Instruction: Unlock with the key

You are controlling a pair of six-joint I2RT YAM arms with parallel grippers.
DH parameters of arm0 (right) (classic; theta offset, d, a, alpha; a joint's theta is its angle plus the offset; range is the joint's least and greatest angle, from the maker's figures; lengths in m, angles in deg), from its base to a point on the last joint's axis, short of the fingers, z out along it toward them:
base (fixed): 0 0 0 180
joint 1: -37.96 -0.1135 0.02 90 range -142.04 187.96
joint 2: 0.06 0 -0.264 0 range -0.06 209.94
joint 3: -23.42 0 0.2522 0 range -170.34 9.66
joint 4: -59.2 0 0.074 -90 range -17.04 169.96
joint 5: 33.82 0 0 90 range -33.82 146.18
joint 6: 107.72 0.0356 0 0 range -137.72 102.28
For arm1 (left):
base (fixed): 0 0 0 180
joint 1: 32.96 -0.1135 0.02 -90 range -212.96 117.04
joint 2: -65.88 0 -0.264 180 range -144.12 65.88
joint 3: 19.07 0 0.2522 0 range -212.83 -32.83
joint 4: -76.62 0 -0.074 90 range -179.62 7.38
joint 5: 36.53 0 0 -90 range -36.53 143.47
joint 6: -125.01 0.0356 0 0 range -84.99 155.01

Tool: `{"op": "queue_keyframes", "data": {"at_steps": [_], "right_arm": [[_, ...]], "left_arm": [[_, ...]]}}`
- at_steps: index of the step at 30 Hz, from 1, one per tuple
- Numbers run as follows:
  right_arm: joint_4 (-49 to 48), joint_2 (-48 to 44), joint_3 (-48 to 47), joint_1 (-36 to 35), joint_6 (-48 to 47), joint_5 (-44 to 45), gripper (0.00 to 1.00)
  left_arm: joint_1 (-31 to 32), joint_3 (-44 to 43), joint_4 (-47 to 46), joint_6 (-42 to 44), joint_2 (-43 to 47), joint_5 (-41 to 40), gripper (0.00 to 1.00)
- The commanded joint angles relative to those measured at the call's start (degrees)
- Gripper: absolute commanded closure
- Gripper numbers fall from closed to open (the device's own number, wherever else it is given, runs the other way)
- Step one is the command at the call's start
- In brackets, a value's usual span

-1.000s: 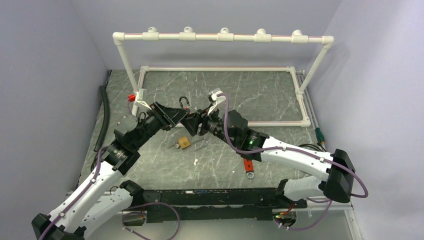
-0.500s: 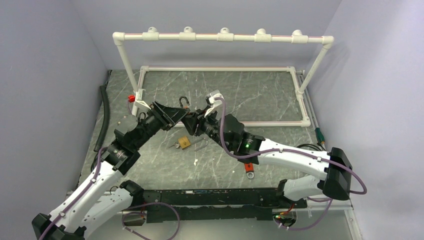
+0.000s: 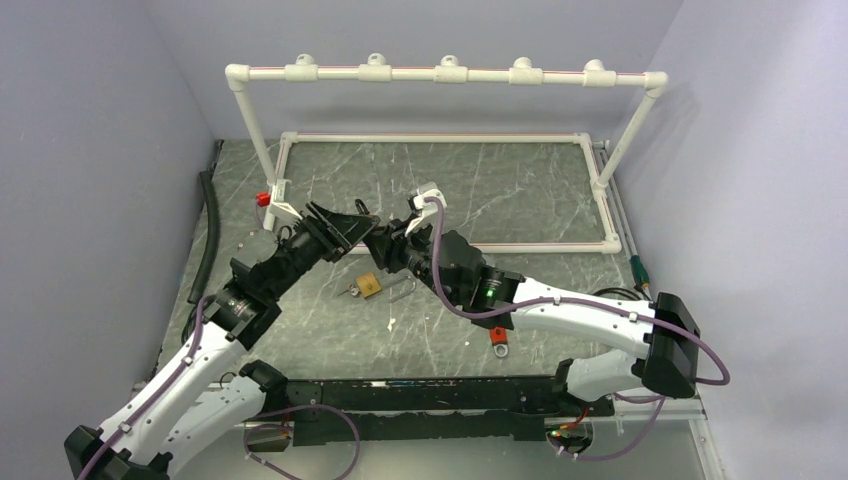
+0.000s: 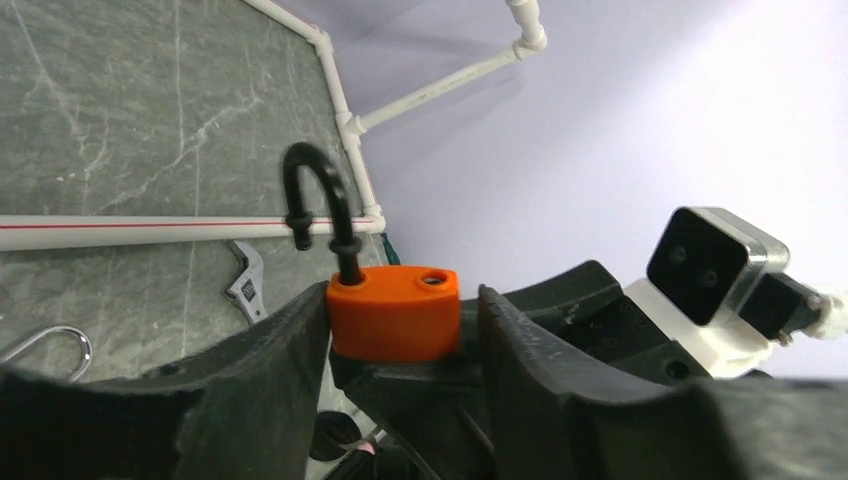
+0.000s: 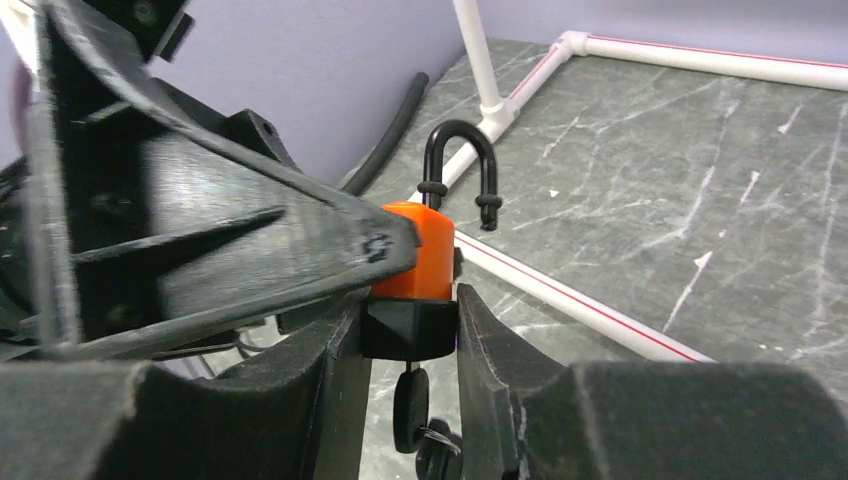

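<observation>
Padlock (image 4: pixel 393 312) (shackle (image 4: pixel 343 243) open) in left gripper (image 4: pixel 400 318); right gripper (image 5: pixel 410 318) pinching its black base.

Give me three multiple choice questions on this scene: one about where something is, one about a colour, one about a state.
1. Where does the brass padlock lie?
A. on the table
B. in a drawer
C. in a box

2. What colour is the held padlock, clamped in the left gripper?
A. blue
B. orange
C. green

3. How is its shackle?
A. both ends in the body
B. missing
C. open, one end free

Answers: 1 A, it lies on the marble top; 2 B, the orange body shows between the fingers; 3 C, one leg ends in the air.
</observation>
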Motion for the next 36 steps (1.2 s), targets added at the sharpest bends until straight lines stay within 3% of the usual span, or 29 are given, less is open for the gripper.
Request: {"op": "queue_keyframes", "data": {"at_steps": [1,4,7,14,20,30,36], "right_arm": [[-0.68,-2.51,-1.44,0.47,0.01,3.49,1.0],[-0.15,-4.07,-0.76,0.45,0.27,3.16,1.0],[0.54,-5.71,0.17,0.45,0.71,2.88,1.0],[2.48,-11.2,2.19,0.45,1.36,0.97,1.0],[6.84,-16.83,2.5,0.45,1.4,-6.93,1.0],[13.96,-28.5,1.62,2.51,2.61,-25.45,1.0],[13.13,-31.63,1.66,3.69,5.52,-34.15,1.0]], "left_arm": [[0.15,-0.21,-5.0,-0.29,1.74,2.51,0.31],[0.15,-0.16,-4.33,0.52,1.96,3.23,0.18],[0.09,-0.34,-3.06,1.94,2.65,2.89,0.14],[0.08,0.87,0.85,8.95,7.19,1.8,0.15],[0.07,0.36,3.89,19.6,10.73,6.59,0.16],[0.07,-2.41,-1.71,26.88,14.25,21.14,0.08],[0.07,-3.49,-11.43,23.21,13.17,29.52,0.09]]}}
